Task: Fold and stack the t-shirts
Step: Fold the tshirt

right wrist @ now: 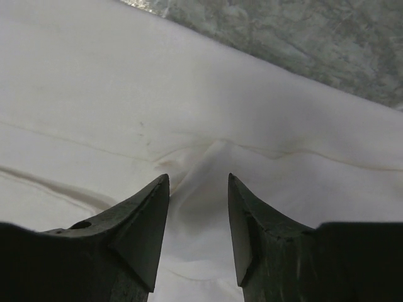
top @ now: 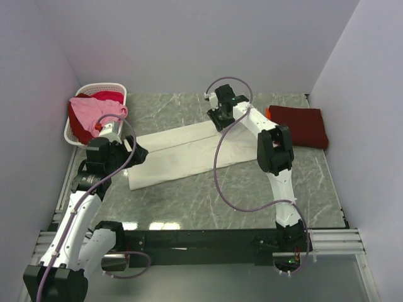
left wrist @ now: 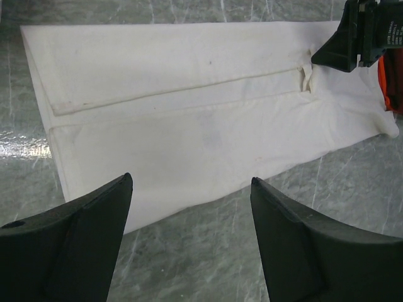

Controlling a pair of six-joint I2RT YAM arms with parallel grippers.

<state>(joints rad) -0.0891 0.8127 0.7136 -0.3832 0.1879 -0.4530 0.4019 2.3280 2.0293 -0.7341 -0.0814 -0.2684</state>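
The cream-white t-shirt (top: 189,151) lies folded into a long strip across the middle of the table; in the left wrist view the shirt (left wrist: 189,94) shows a lengthwise fold seam. My left gripper (top: 140,153) hovers open at its near left end, fingers wide apart (left wrist: 192,178) over the shirt's edge and the marble. My right gripper (top: 220,123) is down on the far right end, open, its fingers (right wrist: 198,176) straddling a raised wrinkle of the cloth (right wrist: 208,157). A folded dark red t-shirt (top: 302,126) lies at the right. Pink (top: 94,110) and red (top: 108,95) shirts sit in the basket.
The white slatted basket (top: 72,132) stands at the back left corner against the left wall. Walls close in the left, back and right sides. The grey marble tabletop (top: 208,195) shows between the shirt and the arm bases. The right arm's cable (top: 217,170) loops over the shirt.
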